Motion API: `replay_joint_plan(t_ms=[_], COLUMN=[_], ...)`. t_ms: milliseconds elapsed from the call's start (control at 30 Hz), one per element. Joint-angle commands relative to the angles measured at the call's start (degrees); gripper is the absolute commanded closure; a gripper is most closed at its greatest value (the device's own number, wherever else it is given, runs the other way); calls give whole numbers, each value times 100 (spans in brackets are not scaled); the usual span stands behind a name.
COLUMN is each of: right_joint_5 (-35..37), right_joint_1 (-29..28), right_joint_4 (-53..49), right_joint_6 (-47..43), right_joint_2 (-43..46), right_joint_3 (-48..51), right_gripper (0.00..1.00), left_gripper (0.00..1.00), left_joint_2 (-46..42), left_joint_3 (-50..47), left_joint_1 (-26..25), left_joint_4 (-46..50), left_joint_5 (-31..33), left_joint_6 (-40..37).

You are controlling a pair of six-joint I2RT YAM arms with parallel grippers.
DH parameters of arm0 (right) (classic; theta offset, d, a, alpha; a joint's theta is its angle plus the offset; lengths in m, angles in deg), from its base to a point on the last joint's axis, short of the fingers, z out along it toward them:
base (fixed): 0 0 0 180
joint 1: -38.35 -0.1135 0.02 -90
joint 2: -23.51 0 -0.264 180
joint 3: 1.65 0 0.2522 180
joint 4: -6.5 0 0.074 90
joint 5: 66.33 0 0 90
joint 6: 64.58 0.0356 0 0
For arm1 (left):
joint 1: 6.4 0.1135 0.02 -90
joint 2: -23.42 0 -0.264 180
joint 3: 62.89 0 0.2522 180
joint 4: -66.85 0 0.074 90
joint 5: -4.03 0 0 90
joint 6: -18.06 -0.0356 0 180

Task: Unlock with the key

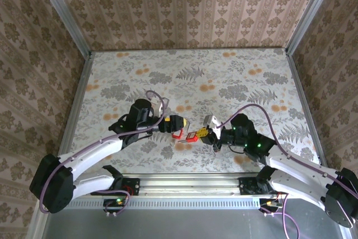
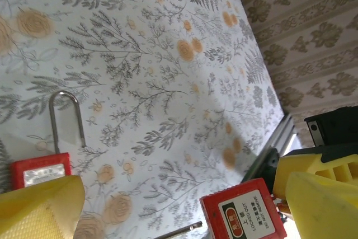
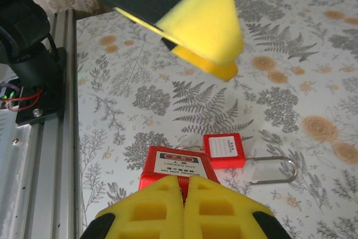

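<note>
Camera overhead: found left jaws spread wide and empty beside a red padlock (image 1: 178,135) lying mid-desk (image 1: 168,65), right jaws at its three o'clock. Left wrist: saw its shackle (image 2: 52,127) pointing to twelve, a second red lock (image 2: 241,212) at three o'clock, a thin metal rod (image 2: 180,230) alongside; key or shackle, could not tell. Right wrist: caught right jaws clamped tight on the second red lock (image 3: 178,165). Judged unlocking not yet done.
</note>
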Motion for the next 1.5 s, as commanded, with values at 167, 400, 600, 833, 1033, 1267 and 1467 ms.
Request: replay_joint_plan(t_ms=[167,400,600,833,1033,1267,1467], right_joint_5=[985,1717,2117,2812,3066,3730,3756], right_joint_1=[43,135,227,404,641,674,675], right_joint_4=[381,1015,1161,662,435,339,154], right_joint_6=[160,876,1178,1109,1320,1426,1503], right_joint_2=[-52,-223,-477,-5,350,618,498], right_joint_3=[83,371,449,494,678,742,604], right_gripper=[99,98,98,99,98,97,98], left_gripper=[7,6,7,7,7,8,8], left_joint_2=[51,406,821,1011,1155,1276,1369], left_joint_3=[159,677,981,1147,1203,1332,1357], left_joint_1=[-7,2,-16,-161,-248,-319,-388], left_joint_4=[313,735,814,796,699,770,726], left_joint_5=[252,492,550,602,634,641,612], left_joint_6=[65,-528,-781,-848,-861,-929,-919])
